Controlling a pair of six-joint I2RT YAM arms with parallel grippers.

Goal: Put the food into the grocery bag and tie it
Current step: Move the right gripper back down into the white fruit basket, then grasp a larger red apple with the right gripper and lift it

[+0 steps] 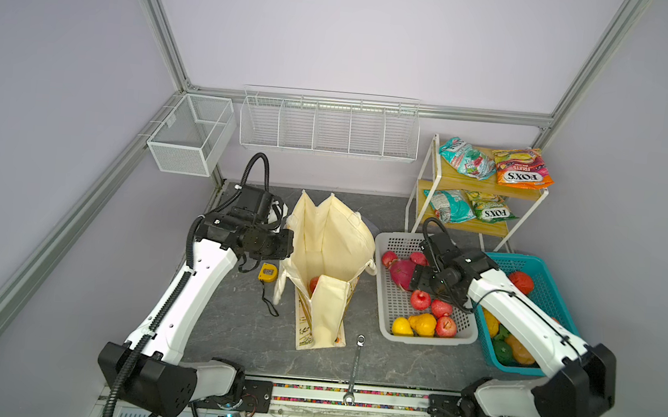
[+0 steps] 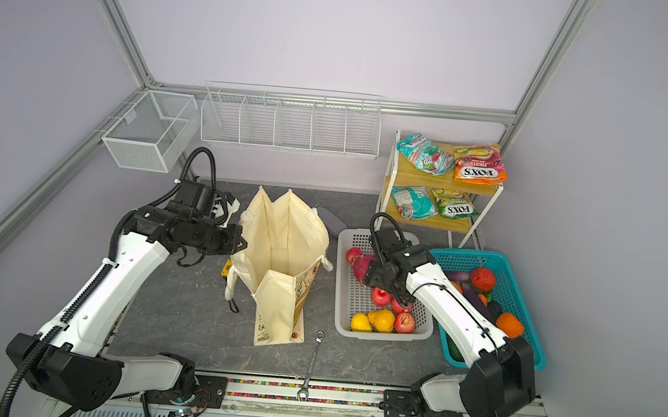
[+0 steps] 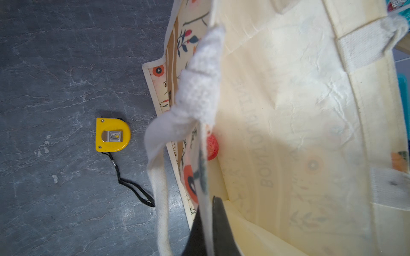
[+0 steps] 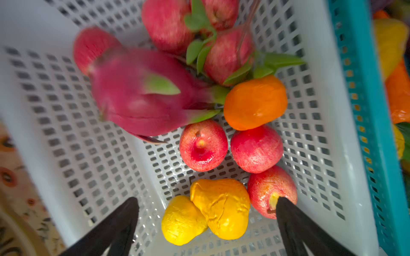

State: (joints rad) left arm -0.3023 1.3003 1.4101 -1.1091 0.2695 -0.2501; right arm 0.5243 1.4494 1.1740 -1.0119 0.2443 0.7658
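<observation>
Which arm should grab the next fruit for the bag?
The right arm. The right claw hangs open over the apples in the grey basket. The left claw is shut on the grocery bag edge, holding it open.

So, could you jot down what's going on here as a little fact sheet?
Grocery bag: cream tote, standing open, handles untied
Inside bag: one red apple visible
Left gripper: shut on the bag's rim
Right gripper: open, above the grey basket
Grey basket: red apples, yellow fruits, an orange, a dragon fruit
Teal basket: more produce
Shelf: four snack packets
Also on table: yellow tape measure, wrench
</observation>
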